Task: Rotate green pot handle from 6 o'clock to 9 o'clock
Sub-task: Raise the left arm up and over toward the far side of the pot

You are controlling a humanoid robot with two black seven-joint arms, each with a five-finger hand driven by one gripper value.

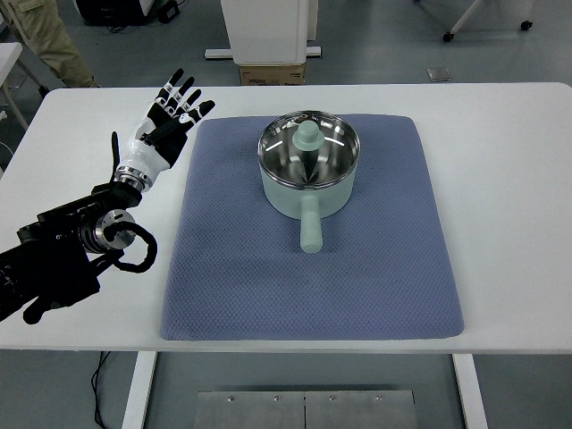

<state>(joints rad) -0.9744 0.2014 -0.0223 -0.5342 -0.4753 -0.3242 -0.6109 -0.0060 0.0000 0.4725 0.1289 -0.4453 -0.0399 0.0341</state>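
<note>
A pale green pot [308, 174] with a glass lid and green knob [308, 136] sits on the far middle of a blue-grey mat [232, 259]. Its green handle [310, 229] points straight toward me, at 6 o'clock. My left hand [170, 114] hovers over the white table to the left of the mat, well apart from the pot, fingers spread and holding nothing. Its black forearm [63, 255] comes in from the lower left. The right arm does not show.
The white table [500, 179] extends around the mat on all sides. A cardboard box [271, 73] and a white stand base lie on the floor beyond the far edge. A person's trouser leg [49, 40] stands at top left.
</note>
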